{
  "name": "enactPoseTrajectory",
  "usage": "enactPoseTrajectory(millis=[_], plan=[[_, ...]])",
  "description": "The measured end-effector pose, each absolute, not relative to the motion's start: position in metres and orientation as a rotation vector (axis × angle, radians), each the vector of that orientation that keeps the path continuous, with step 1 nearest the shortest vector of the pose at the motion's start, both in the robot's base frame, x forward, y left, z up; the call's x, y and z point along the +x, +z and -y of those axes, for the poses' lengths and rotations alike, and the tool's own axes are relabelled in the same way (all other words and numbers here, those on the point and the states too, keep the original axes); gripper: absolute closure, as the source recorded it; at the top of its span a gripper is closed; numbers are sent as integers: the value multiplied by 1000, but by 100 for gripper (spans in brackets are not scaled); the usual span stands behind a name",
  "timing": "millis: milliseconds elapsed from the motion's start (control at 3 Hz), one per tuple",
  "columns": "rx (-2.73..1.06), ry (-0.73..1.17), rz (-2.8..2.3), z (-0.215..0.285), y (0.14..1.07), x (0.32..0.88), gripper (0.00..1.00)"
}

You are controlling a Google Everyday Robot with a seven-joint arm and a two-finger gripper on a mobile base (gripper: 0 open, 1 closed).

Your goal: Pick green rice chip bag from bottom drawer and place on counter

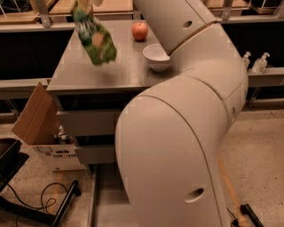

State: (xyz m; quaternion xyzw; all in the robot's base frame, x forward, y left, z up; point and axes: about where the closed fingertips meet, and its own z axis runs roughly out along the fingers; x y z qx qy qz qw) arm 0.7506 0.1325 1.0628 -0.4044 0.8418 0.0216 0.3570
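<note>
Though bowl (153,55) empty, gripper (87,3) over counter (84,74).

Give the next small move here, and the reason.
Probably hold the gripper still and finish opening it: the green rice chip bag is falling from it at the picture's top edge, above a bare part of the counter, apart from the white bowl and the apple.

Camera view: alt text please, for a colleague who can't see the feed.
The green rice chip bag is in the air over the counter, left of frame, just under the end effector at the top edge. An apple and a white bowl sit on the counter further right; the robot's pale arm fills the foreground.
</note>
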Motion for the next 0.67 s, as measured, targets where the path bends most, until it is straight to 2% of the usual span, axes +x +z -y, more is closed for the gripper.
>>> enactPoseTrajectory(millis=[333, 667], plan=[[-1047, 56, -2174, -135, 1060, 752, 0], [-1047, 56, -2174, -135, 1060, 752, 0]])
